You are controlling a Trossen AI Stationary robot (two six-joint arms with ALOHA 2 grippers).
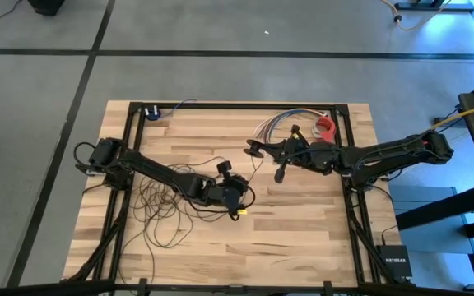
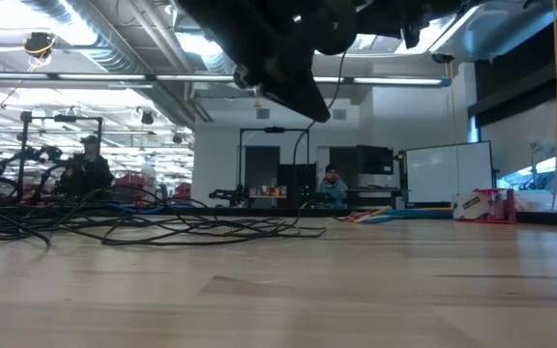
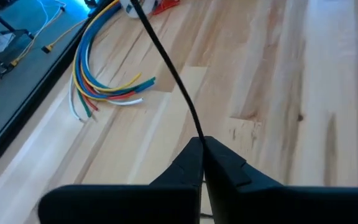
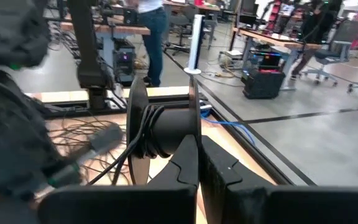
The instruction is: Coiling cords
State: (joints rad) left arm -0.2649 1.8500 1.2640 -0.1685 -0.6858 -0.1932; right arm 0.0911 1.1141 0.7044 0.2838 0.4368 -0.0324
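The cord is a thin dark wire. Its loose loops point(image 1: 156, 205) lie on the table's left half, also seen in the low view point(image 2: 124, 228). Part of it is wound on a black spool point(image 4: 163, 127), which is held clear of the table near the middle point(image 1: 257, 150) by my right gripper point(image 4: 199, 155), which is shut on it. My left gripper point(image 3: 202, 149) hangs just near of that point(image 1: 245, 191), above the table, shut on a run of the cord. My left gripper pinches a single strand of the cord point(image 3: 197, 134) between its two fingers, slanting down from the table's left. From the fingers the strand runs straight and taut toward the table's far side point(image 3: 160, 43), clear of the wood. My right gripper pinches the rim of one of the spool's flanges point(image 4: 193, 124) between its two fingers, coming almost level from the table's right. The spool hangs clear of the table with its axle level, and cord turns point(image 4: 143, 134) sit on its core.
A short bundle of multicoloured wires point(image 1: 274, 123) and a red tape holder point(image 1: 326, 126) lie at the table's far right. A blue cable point(image 1: 171, 108) sits at the far left. A black frame point(image 1: 237, 105) rims the table. People and benches show in the room beyond.
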